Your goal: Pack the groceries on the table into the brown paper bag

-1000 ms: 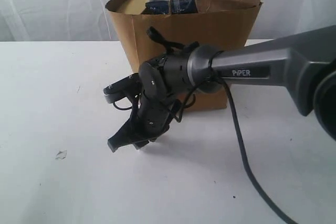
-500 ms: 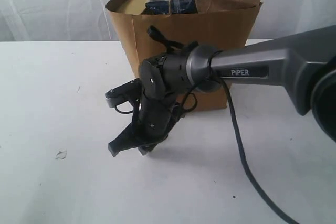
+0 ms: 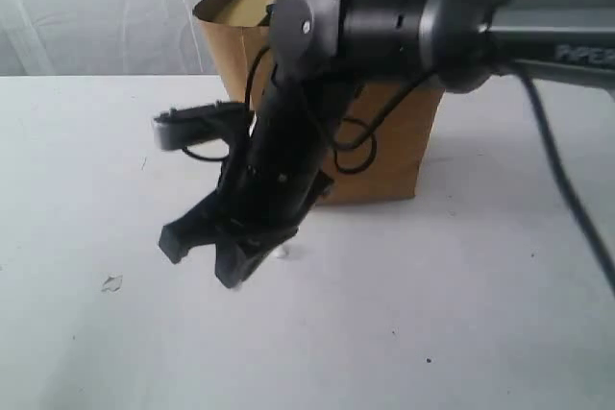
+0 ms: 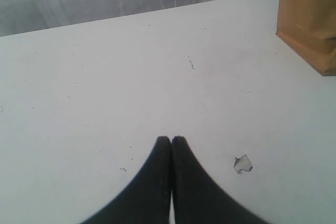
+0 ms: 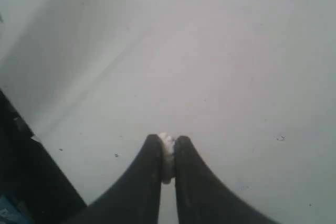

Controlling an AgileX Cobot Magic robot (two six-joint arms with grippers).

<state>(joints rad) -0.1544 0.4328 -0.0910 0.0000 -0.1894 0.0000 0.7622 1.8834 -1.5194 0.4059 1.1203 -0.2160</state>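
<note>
**Exterior view.** Over the last second the right arm [image 3: 384, 16] has risen from the worktop [image 3: 86, 160] and swung up across the bag [image 3: 404, 156]. Its jaws now hang clear of the surface, just in front of the bag. Blur hides what they carry. The arm covers most of the bag mouth. A pale scrap [image 3: 111, 283] lies well apart on the left side; it is not cargo.

**Left wrist view.** The left jaws are pressed together with nothing between them, over bare worktop. The scrap [image 4: 242, 164] lies just beside them. The bag corner [image 4: 310, 24] is well apart.

**Right wrist view.** The right jaws pinch a small white lump [image 5: 167, 148], lifted off the worktop. I judge the pick complete. The next step is the carry over the bag rim, which stands higher than the jaws. So small a lump may slip from the pinch.
</note>
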